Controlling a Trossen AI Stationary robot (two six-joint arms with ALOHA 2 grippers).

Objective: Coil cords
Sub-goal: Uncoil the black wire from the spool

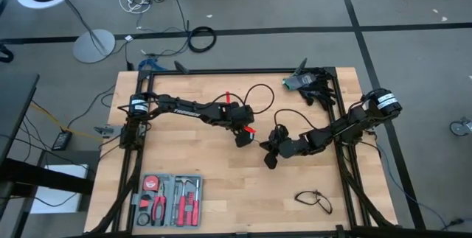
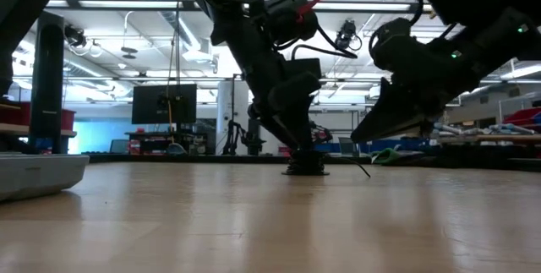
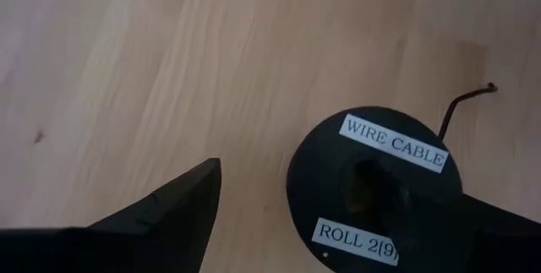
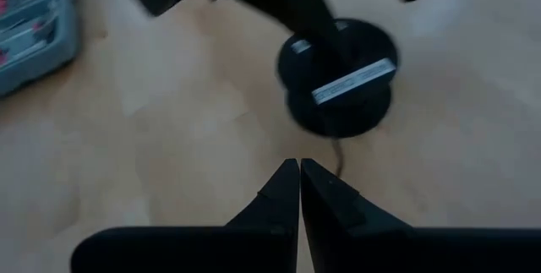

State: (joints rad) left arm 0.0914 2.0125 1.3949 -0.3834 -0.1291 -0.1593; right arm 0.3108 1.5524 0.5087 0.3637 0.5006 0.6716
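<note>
A black spool (image 3: 372, 146) with white labels stands flat on the table's middle, on its lower flange. A thin black cord's end (image 3: 469, 97) sticks out from its side, free. My left gripper (image 3: 321, 190) is open above it, one finger on the spool and the other finger (image 3: 169, 214) clear beside it over bare wood. In the low view the left gripper reaches down onto the spool (image 2: 304, 169). My right gripper (image 4: 300, 167) is shut and holds nothing. It hovers just to the right of the spool (image 4: 338, 70), pointing at it, and the cord (image 4: 338, 153) ends beside its tips. My left gripper has one finger (image 3: 486, 235) resting on the spool's top flange (image 3: 427, 201), beside the centre hole. It comes slanting down from above. The other finger touches nothing. The spool stays flat on the table.
A grey tool case (image 1: 168, 200) lies at the near left. Black glasses (image 1: 315, 200) lie at the near right, and a green-and-black heap (image 1: 310, 85) sits at the far right corner. The black frame rail (image 1: 221, 71) runs along the far edge.
</note>
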